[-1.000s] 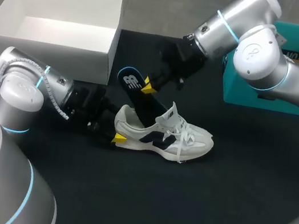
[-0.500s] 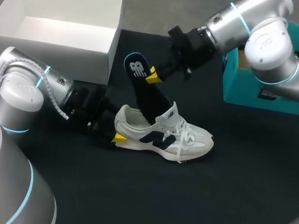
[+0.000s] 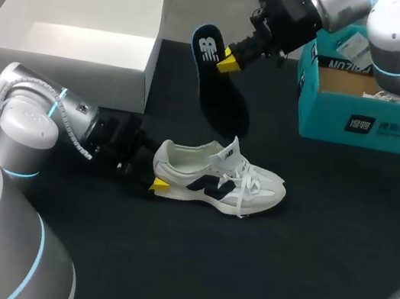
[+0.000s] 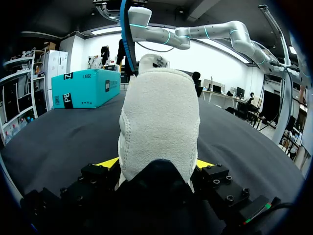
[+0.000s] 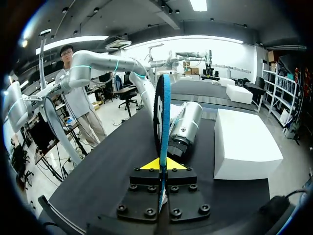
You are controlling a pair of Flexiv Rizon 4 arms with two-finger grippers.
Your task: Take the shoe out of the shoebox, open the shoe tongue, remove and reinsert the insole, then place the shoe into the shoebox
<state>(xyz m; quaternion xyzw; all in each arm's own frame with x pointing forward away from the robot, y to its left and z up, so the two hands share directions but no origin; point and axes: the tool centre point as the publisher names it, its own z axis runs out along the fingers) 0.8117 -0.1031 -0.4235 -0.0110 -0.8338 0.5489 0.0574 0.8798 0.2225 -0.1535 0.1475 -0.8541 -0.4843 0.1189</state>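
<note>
Aloft, insole [image 3: 214, 81] in right hand [image 3: 228, 62], beyond shoe [image 3: 218, 180]

Print on teal box [image 3: 374, 126], insole [image 3: 215, 75]

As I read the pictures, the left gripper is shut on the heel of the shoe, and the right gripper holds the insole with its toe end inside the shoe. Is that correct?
Not fully. The head view shows the insole wholly out of the shoe, held in the air by the right gripper. The left gripper is indeed shut on the heel.
</note>
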